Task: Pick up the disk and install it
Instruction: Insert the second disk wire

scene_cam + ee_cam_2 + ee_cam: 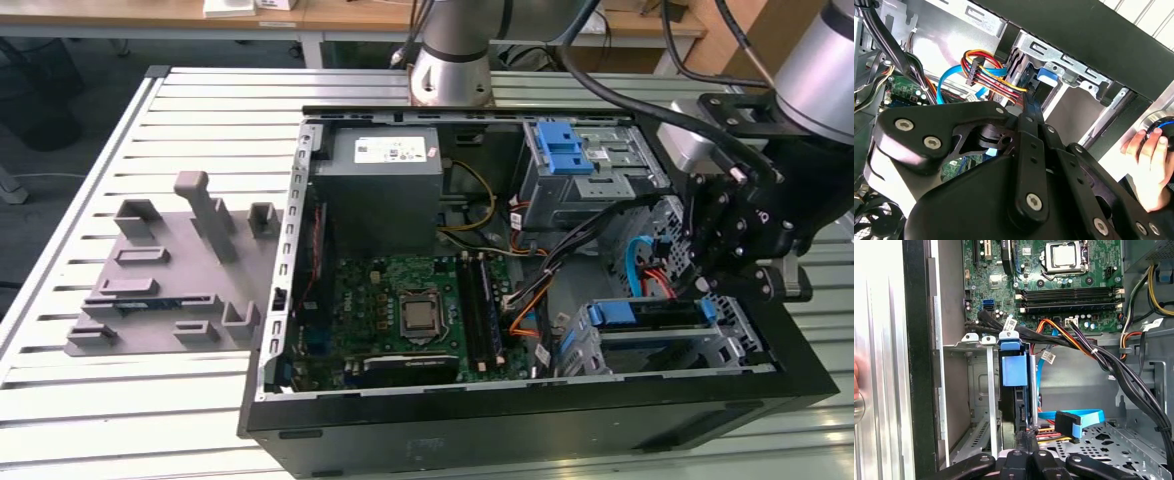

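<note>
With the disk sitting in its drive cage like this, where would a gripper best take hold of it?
By the blue carrier tab on the disk: it is the only part standing proud of the drive cage. Come from the case's open side, since cage walls flank the disk's faces.

Bright even light, glare on the table (879, 340), claw linkage blurred close-up.

One open computer case (534, 420) lay on the slatted bench (200, 110). One motherboard (414, 315) inside it, one CPU socket (419, 312), one grey power supply (387, 185). Two blue drive carriers counted: one in the upper bay (559, 148), one in the lower cage (647, 313). One grey fixture plate (167, 280) beside the case. One person's hand (1146, 165) in the second wrist view.
</note>
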